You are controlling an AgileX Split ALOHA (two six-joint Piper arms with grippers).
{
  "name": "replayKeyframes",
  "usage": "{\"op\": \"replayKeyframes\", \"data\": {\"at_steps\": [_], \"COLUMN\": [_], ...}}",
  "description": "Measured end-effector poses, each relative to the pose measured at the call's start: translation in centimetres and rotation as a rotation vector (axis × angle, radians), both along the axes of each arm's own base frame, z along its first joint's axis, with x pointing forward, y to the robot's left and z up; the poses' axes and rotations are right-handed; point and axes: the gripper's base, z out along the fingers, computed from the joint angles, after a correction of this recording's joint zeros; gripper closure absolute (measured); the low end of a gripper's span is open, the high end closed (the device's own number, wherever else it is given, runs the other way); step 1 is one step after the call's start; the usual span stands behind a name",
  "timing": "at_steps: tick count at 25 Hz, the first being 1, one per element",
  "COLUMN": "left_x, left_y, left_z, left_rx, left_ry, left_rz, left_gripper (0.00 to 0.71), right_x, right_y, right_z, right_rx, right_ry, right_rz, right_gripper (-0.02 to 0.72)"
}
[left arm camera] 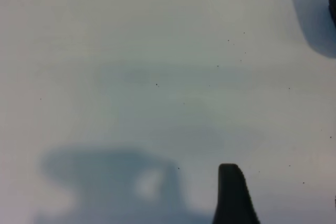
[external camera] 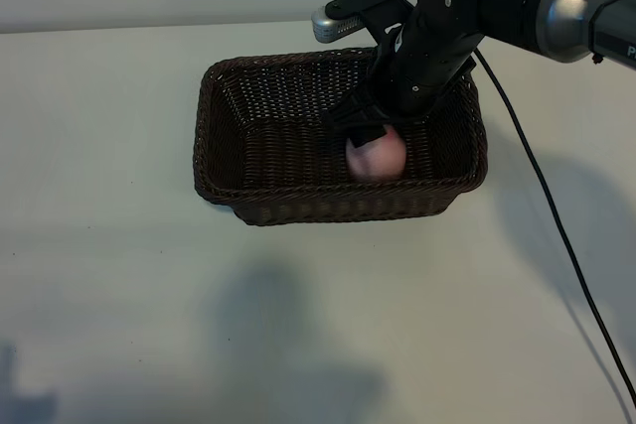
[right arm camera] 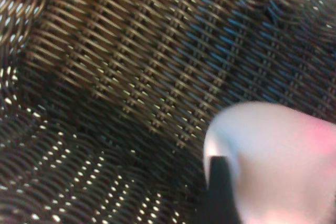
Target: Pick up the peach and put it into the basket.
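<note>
My right claw (external camera: 383, 138) reaches down into the large dark-brown woven wicker basket (external camera: 248, 178); I cannot tell how wide it stands. 1 black finger (right arm camera: 218, 192) touches the small round pale-pink peach (external camera: 378, 158) inside the basket.

You have a dark brown basket (external camera: 298, 201) in front of you, woven in a tight crosshatch of fine strands with a braided rim. Inside it sits a pale pink peach (external camera: 378, 158), fading to whitish on one side. The counter (external camera: 119, 275) is plain off-white with soft grey shadows. Your right arm (external camera: 447, 17) is matte black with a silver-grey joint, its cable (external camera: 556, 225) black too.
</note>
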Motion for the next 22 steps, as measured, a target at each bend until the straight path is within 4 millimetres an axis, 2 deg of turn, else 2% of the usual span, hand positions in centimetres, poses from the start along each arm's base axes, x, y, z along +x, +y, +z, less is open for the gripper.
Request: {"op": "replayKeyframes", "data": {"at_steps": [2, 5, 11, 13, 18, 22], "left_x": [0.0, 0.0, 0.0, 0.0, 0.0, 0.0], "left_y": [0.0, 0.0, 0.0, 0.0, 0.0, 0.0], "left_z": [0.0, 0.0, 0.0, 0.0, 0.0, 0.0], "left_rx": [0.000, 0.000, 0.000, 0.000, 0.000, 0.000], "left_ry": [0.000, 0.000, 0.000, 0.000, 0.000, 0.000], "left_rz": [0.000, 0.000, 0.000, 0.000, 0.000, 0.000], "left_gripper": [0.247, 0.247, 0.247, 0.247, 0.247, 0.247], "right_x": [0.0, 0.3, 0.5, 0.6, 1.8, 3.4], "right_y": [0.0, 0.3, 0.2, -0.1, -2.5, -6.4], "right_z": [0.8, 3.1, 7.6, 8.5, 9.8, 9.9], "right_rx": [0.001, 0.007, -0.023, -0.052, -0.126, -0.161], "right_ry": [0.001, -0.004, 0.003, -0.006, -0.050, -0.059], "right_rz": [0.004, 0.017, 0.030, 0.019, -0.035, -0.126], "right_gripper": [0.013, -0.001, 0.092, 0.107, 0.116, 0.118]}}
